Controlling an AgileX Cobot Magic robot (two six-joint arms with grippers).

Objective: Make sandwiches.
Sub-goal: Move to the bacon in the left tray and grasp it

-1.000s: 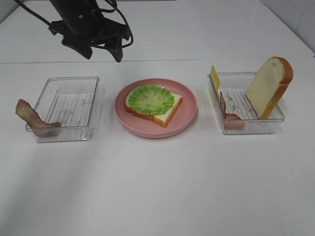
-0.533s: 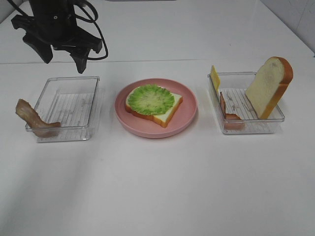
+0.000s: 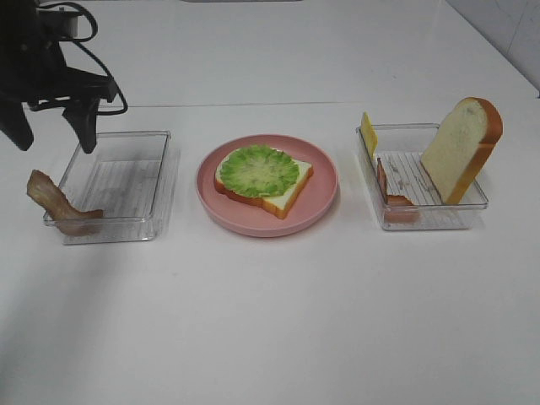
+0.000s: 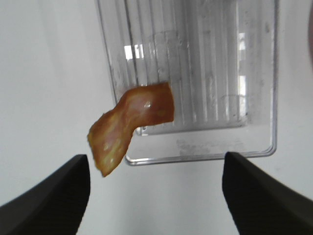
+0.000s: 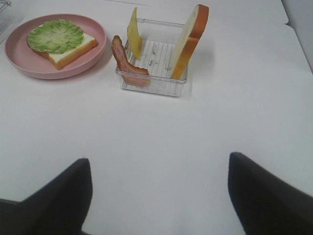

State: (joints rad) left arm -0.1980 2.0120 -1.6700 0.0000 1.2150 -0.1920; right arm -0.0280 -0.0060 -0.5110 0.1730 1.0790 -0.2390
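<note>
A white bread slice (image 3: 283, 196) topped with a green lettuce leaf (image 3: 259, 170) lies on the pink plate (image 3: 321, 198). One brown bacon strip (image 3: 52, 202) hangs over the left tray's outer front corner, and the left wrist view shows this bacon (image 4: 129, 125) too. My left gripper (image 3: 51, 135) hovers open above the tray's far left corner, apart from the bacon. In the right tray (image 3: 456, 218) an upright bread slice (image 3: 462, 148), a yellow cheese slice (image 3: 369, 132) and a second bacon strip (image 3: 390, 198) stand. My right gripper (image 5: 159, 196) is open and empty, well short of that tray (image 5: 151, 88).
The clear left tray (image 3: 126, 181) holds nothing besides the draped bacon. White tabletop surrounds the plate and both trays. A black cable trails from the left arm at the top left.
The left arm has swung leftward from behind the left tray's far right corner to above its far left corner, its gripper still open. Food and trays have not moved.
</note>
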